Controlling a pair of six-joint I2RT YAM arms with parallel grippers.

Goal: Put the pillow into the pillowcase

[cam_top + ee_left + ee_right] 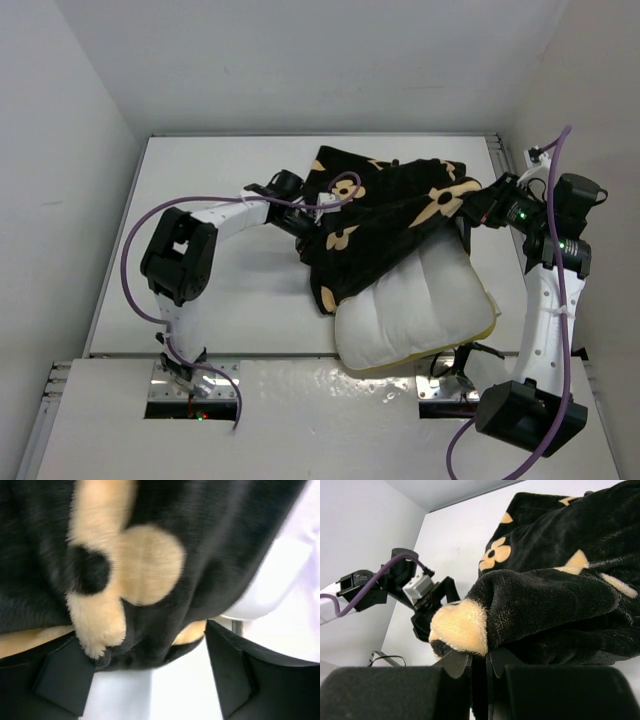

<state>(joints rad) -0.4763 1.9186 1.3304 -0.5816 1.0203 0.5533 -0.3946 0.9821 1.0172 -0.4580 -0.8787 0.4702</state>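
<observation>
Jaws on the left: spread apart, with a fold of the pillowcase [150, 580] hanging down between them, not pinched. Jaws on the right: pressed together on an edge of the same black cloth, pinching it at a tan flower patch and holding it raised above the desk [230, 300].

Pillow [420, 300]: lying on the desk at the near right, close to the base of the right arm [545, 300]. Far end hidden below the pillowcase, near part bare and white, with the yellow band showing along the near edge. Seems to be already inside the opening and not only covered, but hard to confirm from above.

Step in hand, as a judgement: drawing the case over the pillow, roughly half done.

For the next move, likely needed:
- to close the left jaws on the hem in front of them, so that both sides of the opening are gripped;
- then to pull both sides evenly toward the near edge, with the mouth of the case kept wide;
- to watch that the pillow does not slide along with the cloth instead of going deeper in.
</observation>
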